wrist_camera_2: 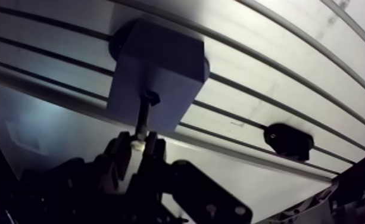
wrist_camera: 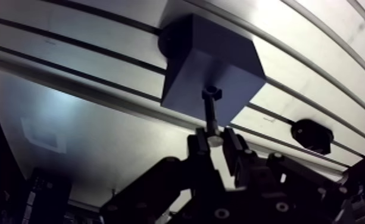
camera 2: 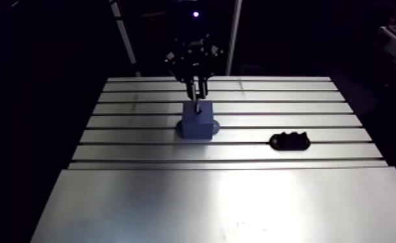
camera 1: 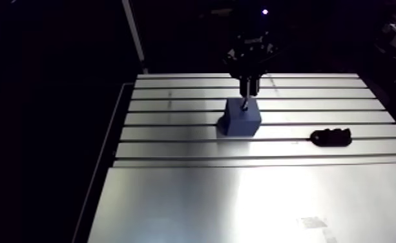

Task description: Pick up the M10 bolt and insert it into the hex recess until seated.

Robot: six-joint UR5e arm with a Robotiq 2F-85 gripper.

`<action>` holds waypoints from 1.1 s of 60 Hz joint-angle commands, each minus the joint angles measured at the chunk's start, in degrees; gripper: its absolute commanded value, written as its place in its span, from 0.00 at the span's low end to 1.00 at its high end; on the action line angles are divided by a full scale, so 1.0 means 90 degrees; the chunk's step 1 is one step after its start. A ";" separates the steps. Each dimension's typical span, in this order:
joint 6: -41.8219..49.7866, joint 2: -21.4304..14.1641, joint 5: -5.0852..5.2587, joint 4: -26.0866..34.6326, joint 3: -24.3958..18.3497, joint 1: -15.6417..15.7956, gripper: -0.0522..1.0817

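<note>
Wrist view | gripper (wrist_camera: 215, 140) pinches bolt (wrist_camera: 210, 111) | head seemingly in blue block (wrist_camera: 217, 59)

No readable text, labels or numbers on anything.

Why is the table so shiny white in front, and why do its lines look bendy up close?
In the arm view, light bounces off the smooth front of the table, making white glare; in the wrist view, the wide-angle lens bends the straight slots into curves near the blue block.
</note>
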 commanded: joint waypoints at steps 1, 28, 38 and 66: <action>0.0000 0.0003 0.0000 0.0000 0.0012 -0.0001 0.92; -0.0010 0.0060 0.0000 -0.0010 -0.0017 -0.0011 0.92; -0.0010 0.0072 0.0000 -0.0010 -0.0037 -0.0019 0.91; -0.0020 0.0101 0.0000 0.0000 -0.0047 -0.0040 0.91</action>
